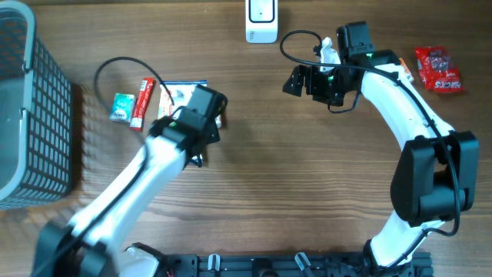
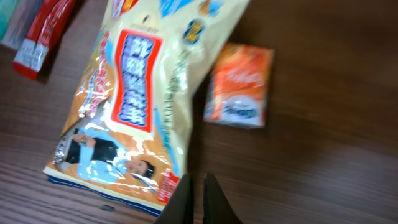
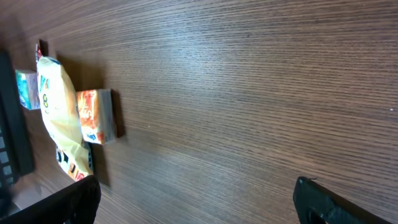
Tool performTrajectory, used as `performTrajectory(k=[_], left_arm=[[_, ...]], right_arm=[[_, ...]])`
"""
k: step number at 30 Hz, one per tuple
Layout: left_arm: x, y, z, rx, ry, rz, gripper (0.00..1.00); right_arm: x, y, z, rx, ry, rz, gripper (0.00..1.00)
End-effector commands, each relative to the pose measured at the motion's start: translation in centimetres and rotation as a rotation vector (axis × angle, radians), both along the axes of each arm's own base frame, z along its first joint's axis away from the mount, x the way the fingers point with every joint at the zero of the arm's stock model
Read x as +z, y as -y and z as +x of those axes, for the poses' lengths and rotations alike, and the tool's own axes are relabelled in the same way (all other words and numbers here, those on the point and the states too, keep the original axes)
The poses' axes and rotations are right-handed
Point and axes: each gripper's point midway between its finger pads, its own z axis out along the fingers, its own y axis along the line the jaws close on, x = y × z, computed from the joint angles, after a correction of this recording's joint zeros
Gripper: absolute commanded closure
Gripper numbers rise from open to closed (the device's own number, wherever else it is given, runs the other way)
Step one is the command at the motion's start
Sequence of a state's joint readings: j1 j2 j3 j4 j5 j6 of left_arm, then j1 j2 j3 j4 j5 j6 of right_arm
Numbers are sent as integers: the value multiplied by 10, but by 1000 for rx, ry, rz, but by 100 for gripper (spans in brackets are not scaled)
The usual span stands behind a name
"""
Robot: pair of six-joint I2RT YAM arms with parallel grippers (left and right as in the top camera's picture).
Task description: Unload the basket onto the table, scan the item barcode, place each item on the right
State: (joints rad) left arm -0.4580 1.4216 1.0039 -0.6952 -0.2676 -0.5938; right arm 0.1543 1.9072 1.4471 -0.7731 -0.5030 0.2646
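Observation:
A yellow-and-orange snack bag (image 2: 134,99) lies on the wooden table, its top showing in the overhead view (image 1: 181,91) beside my left wrist. My left gripper (image 2: 198,194) is shut, its fingertips pressed together in the air well above the bag, pinching nothing. Just right of the bag lies a small orange packet (image 2: 239,87). The white scanner (image 1: 261,19) stands at the table's far edge. Right of the scanner, my right gripper (image 3: 196,199) hangs wide open over bare wood, holding nothing.
A red stick pack (image 1: 141,102) and a green packet (image 1: 121,107) lie left of the bag. A red packet (image 1: 439,69) sits at the far right. A grey wire basket (image 1: 23,115) fills the left edge. A black cable (image 1: 115,65) loops near the items.

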Motion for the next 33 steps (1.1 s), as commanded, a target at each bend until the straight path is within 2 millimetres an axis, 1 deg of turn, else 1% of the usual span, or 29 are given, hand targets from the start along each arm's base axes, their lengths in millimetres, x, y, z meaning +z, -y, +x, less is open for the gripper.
performTrajectory(k=[1,3,5,7,8,9,10,11,12,14,15,16,18,20,21,24,29,33], left_arm=[[49,22,-11,-51,83,-202,96],[70,23,-20,-66,122,-250,96],[76,15,-27,-44,136,-240,96],[77,-1,-31,0,141,-194,96],[76,-13,-33,59,138,-165,96],[74,-27,-35,130,133,-142,91],[72,-40,-37,201,128,-124,84],[70,-52,-38,264,121,-116,73],[68,-61,-40,312,112,-117,55],[66,-78,-40,383,102,-122,14],[65,-84,-40,406,99,-123,7],[64,-90,-40,428,93,-130,2],[63,-96,-41,452,83,-140,0],[61,-100,-43,467,72,-143,0],[61,-102,-44,472,68,-140,0],[60,-104,-46,475,64,-125,0],[59,-114,-52,501,55,-68,0],[57,-120,-59,512,37,-31,0]], right_arm=[[-2,3,0,-5,-1,-13,0],[-2,3,0,-5,-4,-9,0],[0,-1,-3,4,-14,17,0],[7,-12,-7,38,-18,85,0],[14,-23,-10,87,-6,151,0],[20,-31,-13,123,4,193,0],[28,-42,-17,176,20,252,0],[34,-52,-22,220,31,298,0],[38,-60,-26,248,32,325,0],[38,-75,-35,277,14,330,0],[36,-83,-40,276,-9,318,0],[33,-91,-45,275,-32,303,0],[27,-106,-56,280,-66,286,1],[21,-130,-72,306,-94,293,1],[16,-146,-82,326,-103,300,0],[5,-178,-97,328,-133,325,0],[-16,-215,-118,318,-183,356,0],[-33,-239,-135,351,-191,355,0]])
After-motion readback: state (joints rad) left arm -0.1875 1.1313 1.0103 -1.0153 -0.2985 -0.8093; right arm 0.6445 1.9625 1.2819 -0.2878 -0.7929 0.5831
